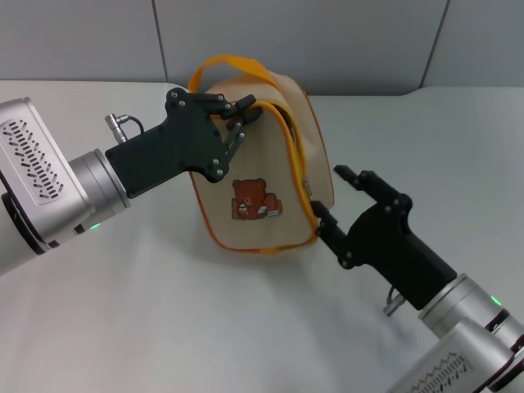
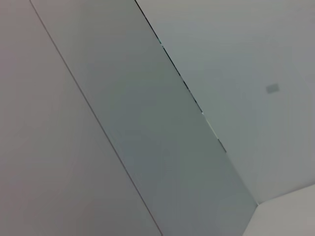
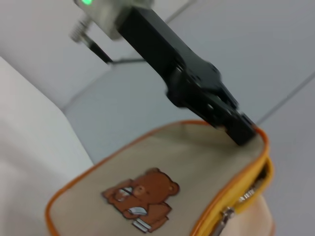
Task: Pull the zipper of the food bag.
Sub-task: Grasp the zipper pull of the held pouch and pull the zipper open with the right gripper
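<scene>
Left tool (image 1: 244,110) pinches boxy fabric food bag (image 1: 262,176).

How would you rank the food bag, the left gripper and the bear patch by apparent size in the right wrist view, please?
1. food bag, largest though cut off by the frame.
2. left gripper with its black body; being farther away makes this unsure.
3. bear patch, smallest.

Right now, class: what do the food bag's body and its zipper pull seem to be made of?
Food bag: beige woven fabric, apparently matte, with soft creases and an orange stitched edge. Zipper: yellow-orange textile tape; its pull tab looks like silvery metal, given its shine.
</scene>
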You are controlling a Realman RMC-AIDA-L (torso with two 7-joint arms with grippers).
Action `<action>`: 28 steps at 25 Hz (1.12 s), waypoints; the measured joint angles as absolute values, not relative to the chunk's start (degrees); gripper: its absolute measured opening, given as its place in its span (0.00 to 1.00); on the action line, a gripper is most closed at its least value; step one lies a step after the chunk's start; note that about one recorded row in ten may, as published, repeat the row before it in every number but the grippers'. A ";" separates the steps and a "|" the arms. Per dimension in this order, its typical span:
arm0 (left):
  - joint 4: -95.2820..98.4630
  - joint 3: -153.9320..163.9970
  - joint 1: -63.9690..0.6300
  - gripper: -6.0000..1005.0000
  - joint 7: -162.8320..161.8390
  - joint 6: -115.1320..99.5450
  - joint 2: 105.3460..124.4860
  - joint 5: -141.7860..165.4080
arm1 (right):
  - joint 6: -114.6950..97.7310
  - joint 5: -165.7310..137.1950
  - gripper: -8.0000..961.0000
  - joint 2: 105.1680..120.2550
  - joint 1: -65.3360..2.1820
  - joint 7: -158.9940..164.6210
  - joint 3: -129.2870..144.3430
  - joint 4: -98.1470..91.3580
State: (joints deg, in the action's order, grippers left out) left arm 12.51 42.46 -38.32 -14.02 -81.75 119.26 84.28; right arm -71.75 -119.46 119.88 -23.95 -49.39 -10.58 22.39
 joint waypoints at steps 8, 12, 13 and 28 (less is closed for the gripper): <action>12.03 42.54 -38.46 0.12 -13.94 -81.80 119.27 84.21 | -72.19 -122.07 0.55 119.88 -23.91 -51.49 -10.94 23.71; 12.03 42.57 -38.49 0.13 -14.01 -81.83 119.27 84.19 | -72.87 -121.94 0.53 119.88 -23.79 -52.75 -11.19 24.42; 12.02 42.60 -38.49 0.13 -14.02 -81.83 119.27 84.19 | -72.92 -121.91 0.53 119.88 -23.81 -52.77 -11.20 24.43; 11.95 42.58 -38.70 0.13 -14.07 -81.91 119.27 84.19 | -72.65 -121.69 0.47 119.88 -24.28 -52.81 -11.34 24.70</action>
State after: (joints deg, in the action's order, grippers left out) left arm 11.95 42.58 -38.70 -14.07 -81.91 119.27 84.19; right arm -72.65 -121.69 119.88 -24.28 -52.81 -11.34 24.70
